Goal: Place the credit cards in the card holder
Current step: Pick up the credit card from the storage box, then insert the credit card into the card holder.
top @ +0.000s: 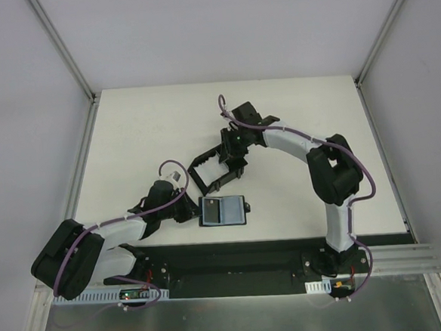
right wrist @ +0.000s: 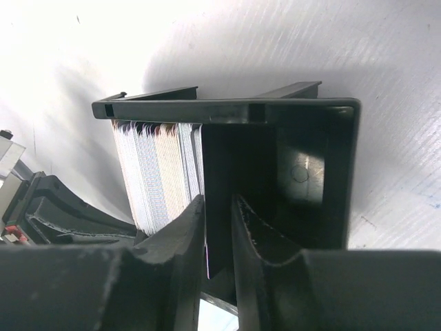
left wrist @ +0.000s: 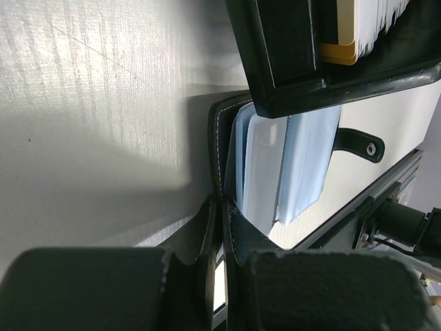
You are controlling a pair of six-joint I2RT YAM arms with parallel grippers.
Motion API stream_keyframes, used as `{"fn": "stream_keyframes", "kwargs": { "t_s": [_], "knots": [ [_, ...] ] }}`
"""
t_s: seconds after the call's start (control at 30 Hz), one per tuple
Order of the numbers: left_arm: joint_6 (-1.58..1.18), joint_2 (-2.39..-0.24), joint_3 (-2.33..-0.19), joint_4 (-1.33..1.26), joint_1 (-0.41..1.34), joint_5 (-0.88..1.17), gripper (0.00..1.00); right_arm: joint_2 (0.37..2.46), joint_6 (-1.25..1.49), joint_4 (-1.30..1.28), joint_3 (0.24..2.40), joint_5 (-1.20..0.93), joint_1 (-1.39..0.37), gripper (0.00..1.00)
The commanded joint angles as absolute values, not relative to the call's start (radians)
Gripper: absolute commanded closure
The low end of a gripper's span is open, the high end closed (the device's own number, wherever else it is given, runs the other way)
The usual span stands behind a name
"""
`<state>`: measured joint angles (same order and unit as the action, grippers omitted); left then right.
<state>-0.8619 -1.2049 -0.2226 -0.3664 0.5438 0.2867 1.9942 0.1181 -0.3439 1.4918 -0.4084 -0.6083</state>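
Overhead view: card holder (top: 224,210) is seen lying open on the white bench (top: 142,133), bluish-grey inside turned up, near the front edge. Left jaws are set at its left edge. Black walled tray (top: 196,177) is noted just behind the holder. Right jaws are lowered onto the tray's far right part.

Left wrist view: left jaws are clenched on the stitched black edge of the card holder (left wrist: 289,158). Pale bluish leaves are fanned inside it; whether a card sits among them cannot be told. Clasp tab (left wrist: 358,145) is laid flat on the bench beyond. The tray (left wrist: 289,55) is seen overlapping the holder's far end, and credit cards (left wrist: 386,17) are stood on edge inside it, with a yellowish card (left wrist: 337,49) beside them.

Right wrist view: right jaws are closed on a black upright wall of the tray (right wrist: 303,172), the panel pinched between both fingers. The credit cards (right wrist: 158,172) are packed upright in the compartment to the left of that wall, pale edges facing the camera.
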Motion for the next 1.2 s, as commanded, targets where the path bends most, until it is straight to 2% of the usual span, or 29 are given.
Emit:
{"fn": "stream_keyframes", "kwargs": {
  "t_s": [0.0, 0.17, 0.23, 0.33, 0.67, 0.77, 0.97, 1.17],
  "knots": [
    [-0.811, -1.235, -0.215, -0.268, 0.548, 0.245, 1.00, 1.918, 0.126, -0.321, 1.491, -0.453, -0.603, 0.79],
    [-0.813, -1.238, -0.215, -0.268, 0.548, 0.245, 1.00, 1.913, 0.121, -0.327, 1.494, -0.446, -0.598, 0.85],
    [-0.811, -1.238, -0.213, -0.268, 0.548, 0.248, 1.00, 1.908, 0.111, -0.337, 1.493, -0.427, -0.600, 0.94],
    [-0.811, -1.236, -0.212, -0.268, 0.548, 0.247, 1.00, 1.884, 0.080, -0.351, 1.488, -0.353, -0.600, 0.99],
    [-0.813, -1.210, -0.195, -0.265, 0.548, 0.247, 1.00, 1.727, -0.029, -0.351, 1.448, -0.161, -0.630, 1.00],
    [-0.813, -1.206, -0.192, -0.262, 0.548, 0.250, 1.00, 1.637, -0.002, -0.325, 1.358, -0.137, -0.641, 1.00],
    [-0.808, -1.204, -0.190, -0.262, 0.548, 0.258, 1.00, 1.355, 0.185, -0.183, 1.031, -0.084, -0.690, 0.99],
    [-0.824, -1.197, -0.178, -0.264, 0.549, 0.272, 1.00, 1.238, 0.420, -0.075, 0.787, 0.067, -0.827, 1.00]
  ]
}}
